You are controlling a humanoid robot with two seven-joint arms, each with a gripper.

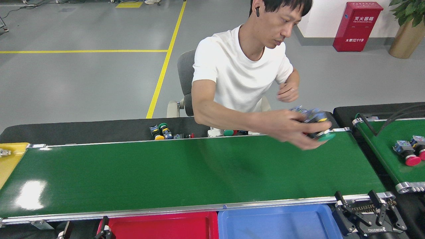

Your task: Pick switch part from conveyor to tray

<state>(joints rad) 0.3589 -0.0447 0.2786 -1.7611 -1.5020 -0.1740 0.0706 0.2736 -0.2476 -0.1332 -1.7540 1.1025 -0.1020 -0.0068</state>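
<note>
Presently one person's hand (292, 127) holds several switch parts (313, 117) above the glossy dark-green conveyor (186, 172). One red plastic tray (162, 225), one blue bin (275, 222). Right gripper (363, 205), marked "ROBOTIQ", fingers spread; left gripper (86, 232) open.

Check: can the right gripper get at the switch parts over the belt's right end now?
Probably not yet: the person's hand holds the switch parts above the conveyor, blocking the way. The right gripper sits open at the near rail.
</note>
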